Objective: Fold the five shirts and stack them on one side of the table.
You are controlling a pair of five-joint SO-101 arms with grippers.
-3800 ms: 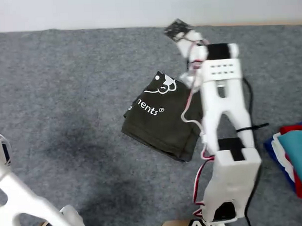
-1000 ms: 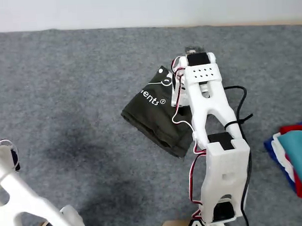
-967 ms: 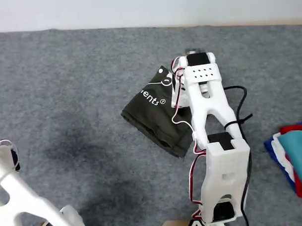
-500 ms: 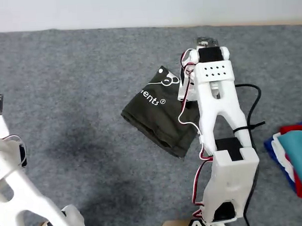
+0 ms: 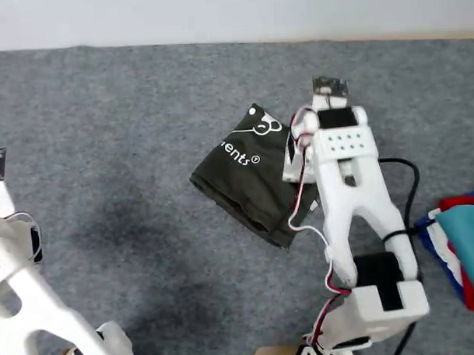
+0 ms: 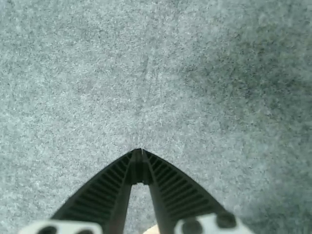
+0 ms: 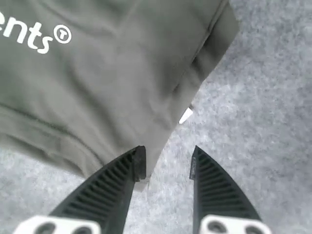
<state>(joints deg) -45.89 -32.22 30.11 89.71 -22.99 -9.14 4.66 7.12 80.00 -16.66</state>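
A dark olive shirt [image 5: 249,181] with white print lies folded near the middle of the grey table. My right arm [image 5: 342,166] stands along its right edge. In the right wrist view my right gripper [image 7: 167,158] is open, low over the table at the shirt's [image 7: 107,73] folded edge. One finger [image 7: 136,163] is at the cloth's corner and the other over bare carpet, with nothing held between them. My left gripper [image 6: 140,155] is shut and empty above bare carpet. The left arm [image 5: 10,271] stands at the table's left edge, far from the shirt.
A stack of folded shirts [image 5: 461,244] in blue, white, red and teal lies at the right edge of the table. A small white tag [image 7: 185,116] pokes out from under the olive shirt's edge. Grey carpet [image 5: 102,112] covers the left half.
The right arm has drawn back along the olive shirt's right edge. The left arm has shifted at the left edge of the table. The shirt has kept its place.
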